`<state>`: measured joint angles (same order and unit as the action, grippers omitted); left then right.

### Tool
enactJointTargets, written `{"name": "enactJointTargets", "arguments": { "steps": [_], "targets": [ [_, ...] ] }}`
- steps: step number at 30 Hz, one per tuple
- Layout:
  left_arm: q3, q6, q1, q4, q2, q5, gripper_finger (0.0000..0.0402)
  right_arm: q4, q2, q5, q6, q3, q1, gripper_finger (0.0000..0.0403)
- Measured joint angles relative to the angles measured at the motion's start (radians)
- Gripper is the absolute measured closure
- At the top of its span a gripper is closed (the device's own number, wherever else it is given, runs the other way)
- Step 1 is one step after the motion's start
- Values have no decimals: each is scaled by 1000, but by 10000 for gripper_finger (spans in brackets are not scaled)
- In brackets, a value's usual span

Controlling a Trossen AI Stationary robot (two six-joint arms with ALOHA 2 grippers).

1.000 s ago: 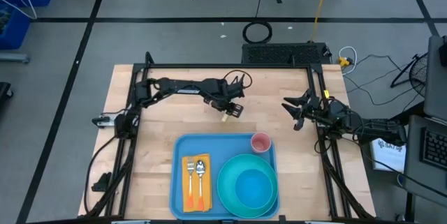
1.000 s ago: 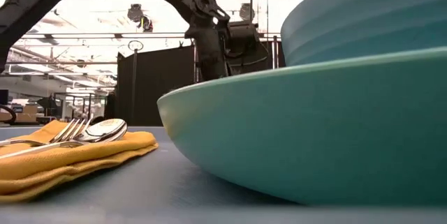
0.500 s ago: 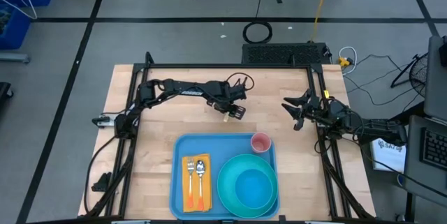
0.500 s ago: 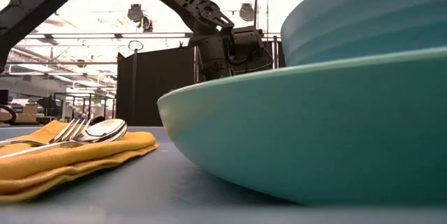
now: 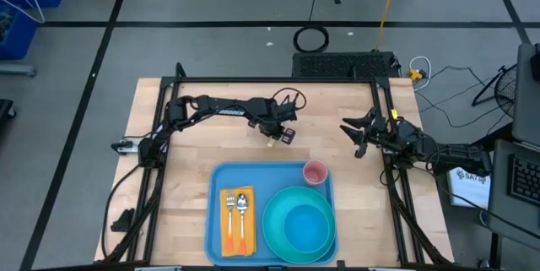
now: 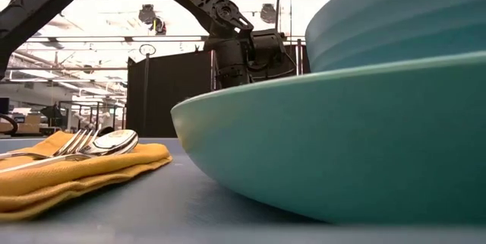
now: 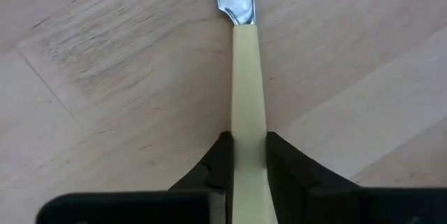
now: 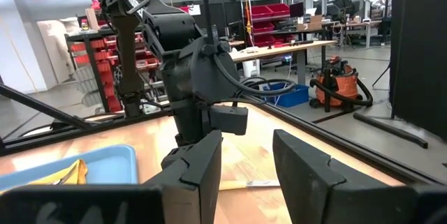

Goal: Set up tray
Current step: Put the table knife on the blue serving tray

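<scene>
My left gripper [image 5: 277,134] is behind the tray, near the table's middle, shut on a knife [image 7: 244,77] with a cream handle and a metal blade. The light-blue tray [image 5: 218,178] lies at the near edge. It carries a teal plate [image 5: 278,212] with a bowl [image 5: 305,227], a pink cup [image 5: 315,172], and a yellow-orange napkin [image 5: 224,241] with a fork [image 5: 229,212] and a spoon [image 5: 242,208]. My right gripper [image 5: 358,136] waits open at the table's right side, touching nothing. My left gripper pinches the knife's cream handle [image 7: 248,147] between its two fingers [image 7: 220,161], which lie along its two sides. The handle runs out ahead of the fingers to the blade [image 7: 236,1]. The knife is just above the wooden tabletop; whether it touches the wood I cannot tell.
Bare wood [image 5: 194,144] lies left and behind the tray. A dark frame [image 5: 278,80] runs round the table's far and side edges. The low view is filled by the plate's rim [image 6: 342,145] and the napkin [image 6: 76,168].
My left gripper has come down a little and closed on the knife. The right arm and the things on the tray have stayed where they were.
</scene>
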<state>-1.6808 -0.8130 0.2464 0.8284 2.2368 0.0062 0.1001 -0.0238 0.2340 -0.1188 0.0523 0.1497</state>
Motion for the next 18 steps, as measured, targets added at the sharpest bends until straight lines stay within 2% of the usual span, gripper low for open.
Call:
{"name": "enactJointTargets", "arguments": {
  "steps": [6, 12, 18],
  "targets": [
    [10, 25, -11, 12, -50, -40, 345, 0, 0, 0, 0, 0, 0, 280],
    [5, 45, -41, 52, -161, -92, 345, 0, 0, 0, 0, 0, 0, 280],
    [4, -5, -177, 102, -277, -175, 345, 0, 0, 0, 0, 0, 0, 280]
  ]
}}
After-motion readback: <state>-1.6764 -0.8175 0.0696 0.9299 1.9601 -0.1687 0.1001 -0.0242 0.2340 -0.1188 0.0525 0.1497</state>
